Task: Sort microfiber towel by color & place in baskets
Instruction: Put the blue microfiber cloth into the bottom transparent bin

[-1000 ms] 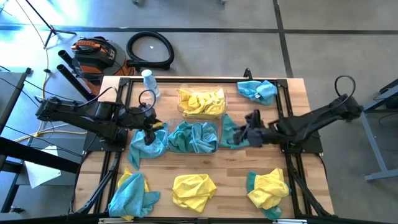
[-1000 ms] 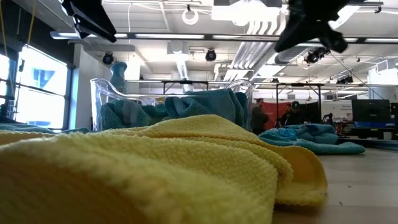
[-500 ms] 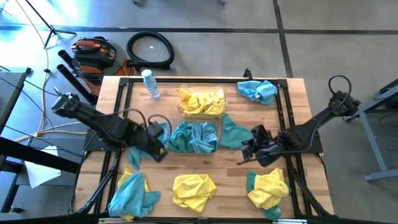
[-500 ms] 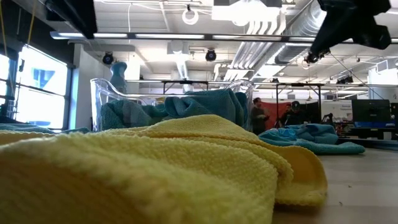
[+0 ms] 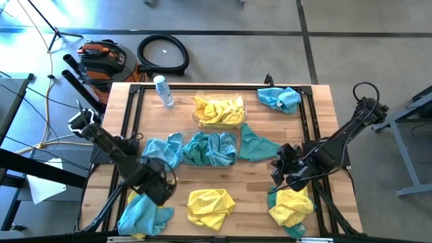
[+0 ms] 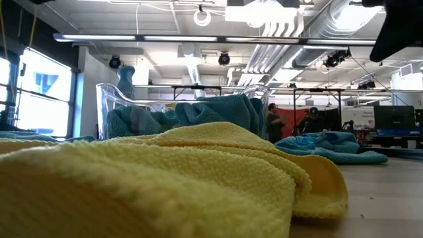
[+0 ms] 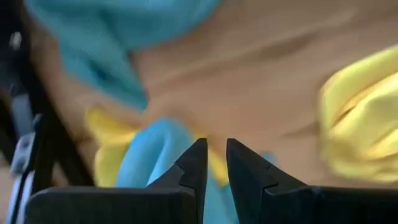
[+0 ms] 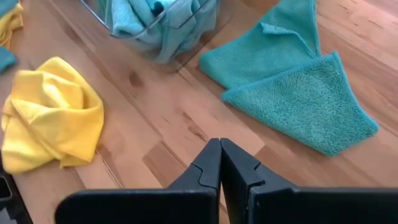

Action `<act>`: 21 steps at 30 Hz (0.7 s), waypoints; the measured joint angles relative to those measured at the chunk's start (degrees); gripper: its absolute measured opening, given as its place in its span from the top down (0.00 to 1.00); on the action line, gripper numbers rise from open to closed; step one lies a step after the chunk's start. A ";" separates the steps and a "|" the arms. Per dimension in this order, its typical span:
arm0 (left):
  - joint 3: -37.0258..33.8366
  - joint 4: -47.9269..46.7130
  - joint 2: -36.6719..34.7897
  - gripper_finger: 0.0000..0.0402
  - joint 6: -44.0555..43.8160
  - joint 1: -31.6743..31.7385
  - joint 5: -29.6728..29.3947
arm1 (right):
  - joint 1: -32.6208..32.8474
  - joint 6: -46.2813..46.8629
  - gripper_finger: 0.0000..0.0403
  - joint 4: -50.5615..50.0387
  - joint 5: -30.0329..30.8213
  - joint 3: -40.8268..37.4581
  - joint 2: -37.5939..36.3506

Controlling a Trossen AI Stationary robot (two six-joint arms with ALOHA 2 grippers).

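Beyond both claws, clear plastic bin of yellow cloths [image 5: 217, 110] and one of teal cloths [image 5: 210, 148] are part-filled. Left claw [image 7: 211, 163] slightly spread, right claw [image 8: 220, 163] pressed together, both empty. Seven-odd cloths loose on wooden table [image 5: 250, 182].

Bright overhead daylight throughout; left wrist view motion-blurred, low view's foreground defocused.

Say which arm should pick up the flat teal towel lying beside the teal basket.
Right. The right gripper hangs just beside the flat teal towel; the left gripper is across the table, above the yellow-and-blue pile.
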 joint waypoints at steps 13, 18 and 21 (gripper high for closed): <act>-0.16 3.24 5.96 0.81 -7.96 -9.71 12.69 | 1.57 0.02 1.00 -0.15 0.37 0.00 0.00; -1.27 5.82 7.25 0.71 -11.60 -12.77 15.94 | 1.54 0.02 1.00 -0.14 0.40 0.00 0.00; -2.14 11.00 8.62 0.68 -12.26 -14.18 16.01 | 1.54 0.02 1.00 -0.12 0.78 0.00 0.00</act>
